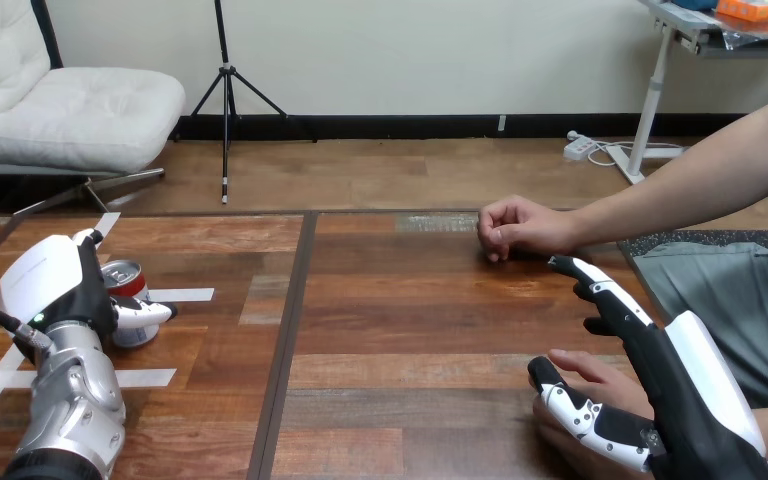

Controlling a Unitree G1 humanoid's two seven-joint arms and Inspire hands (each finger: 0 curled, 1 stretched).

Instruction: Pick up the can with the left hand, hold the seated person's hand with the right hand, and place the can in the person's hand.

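Table (400, 330): one can (125, 280) at open left hand (55, 285); two person's hands (520, 228) (592, 372).

You're in what looks like a robot test lab: white tape marks (182, 294) on the wooden tabletop (410, 330), and a person (665, 195) seated at its side.

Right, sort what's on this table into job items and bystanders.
Job: can; left hand; right hand; person's lower hand, beside the right hand.
Lying about: person's fisted hand, farther back; white tape strips.
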